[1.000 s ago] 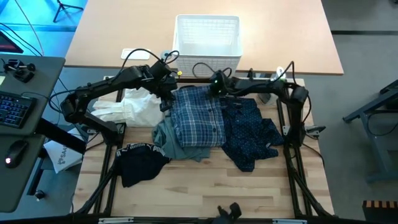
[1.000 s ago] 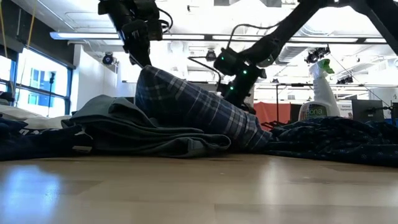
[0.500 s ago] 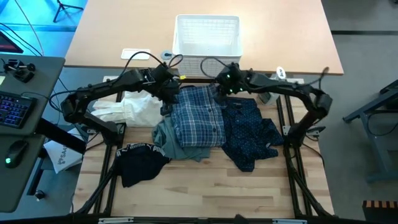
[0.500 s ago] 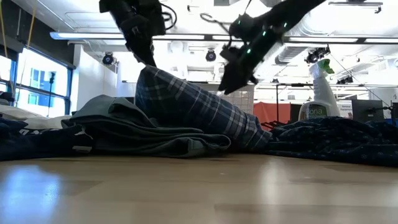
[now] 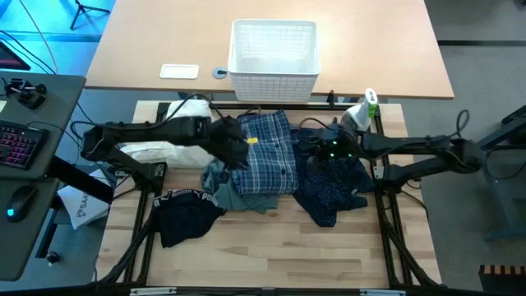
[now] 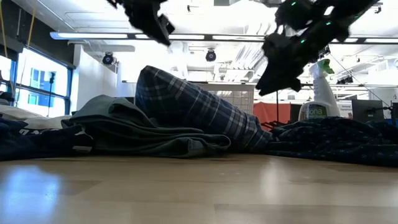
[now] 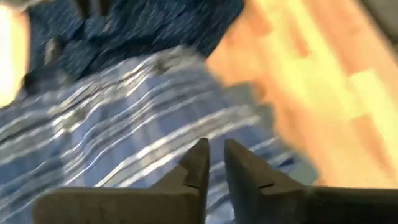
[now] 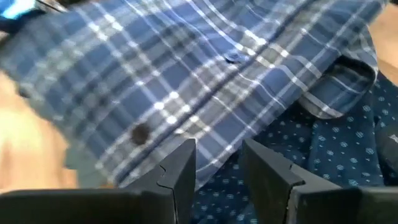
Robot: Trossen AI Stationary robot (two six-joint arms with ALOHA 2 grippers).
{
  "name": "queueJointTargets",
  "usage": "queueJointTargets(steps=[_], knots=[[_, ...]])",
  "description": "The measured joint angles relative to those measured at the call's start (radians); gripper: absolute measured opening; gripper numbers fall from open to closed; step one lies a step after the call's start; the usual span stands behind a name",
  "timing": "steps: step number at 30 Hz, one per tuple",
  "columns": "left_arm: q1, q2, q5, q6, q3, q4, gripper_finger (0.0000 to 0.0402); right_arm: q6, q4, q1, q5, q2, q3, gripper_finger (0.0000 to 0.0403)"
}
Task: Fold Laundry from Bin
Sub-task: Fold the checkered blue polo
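Light wooden desk (image 5: 271,255) carries the laundry at its centre: blue-white plaid shirt (image 5: 265,156) in the middle, navy dotted trousers (image 5: 333,182) at 3 o'clock, grey-green top (image 5: 230,191) at 7 o'clock. White cloth (image 5: 168,141) lies at 9 o'clock; black piece with white lettering (image 5: 185,212) at 8 o'clock. A spray bottle (image 5: 362,113) stands at 2 o'clock.

A blue-white plaid shirt (image 6: 199,115) is seen heaped on the wooden desk (image 6: 199,190), its fold rising to a rounded peak. A grey-green top (image 6: 134,134) is spread against its near side, and dark navy cloth (image 6: 339,140) is piled on the other side. The left gripper (image 6: 163,28) is held in the air above the plaid shirt, touching nothing. The right gripper (image 6: 268,81) is hung above the navy cloth, also apart from it. A spray bottle (image 6: 318,93) is seen behind.
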Motion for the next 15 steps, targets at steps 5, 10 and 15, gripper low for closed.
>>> queueJointTargets(steps=[5,10,15], knots=[[-0.108,0.018,-0.041,-0.121,0.0,0.108,0.0129,-0.037,0.002,0.025,0.003,-0.087,-0.029,0.0124],[-0.201,0.092,-0.106,-0.178,0.0,0.059,0.0208,-0.112,0.008,0.024,0.011,-0.11,-0.032,0.0124],[-0.317,0.19,-0.346,0.007,0.0,0.064,0.0255,-0.116,0.006,0.025,0.001,-0.113,-0.031,0.0124]])
